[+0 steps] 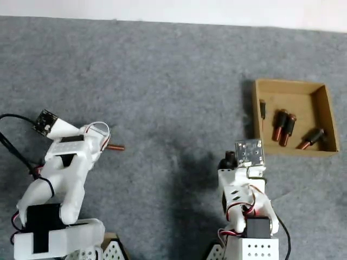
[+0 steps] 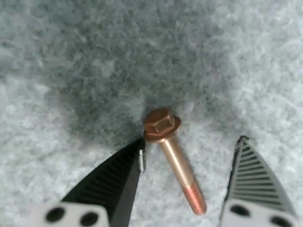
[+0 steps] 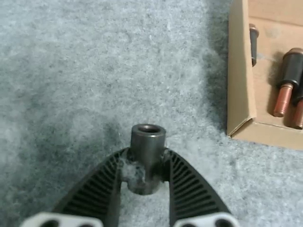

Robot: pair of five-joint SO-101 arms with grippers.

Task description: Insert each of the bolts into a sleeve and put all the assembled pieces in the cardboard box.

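Note:
A copper bolt lies on the grey carpet between the open fingers of my left gripper, hex head pointing away from the wrist. From above, the bolt pokes out beside the left arm's white head. My right gripper is shut on a dark metal sleeve, held with its bore facing up; the sleeve shows left of the cardboard box. Inside the box lie four assembled pieces.
Grey carpet covers the table. The box stands close to the held sleeve, its wall a short way off. A broad stretch of carpet separates the two arms. A white wall edge runs along the far side.

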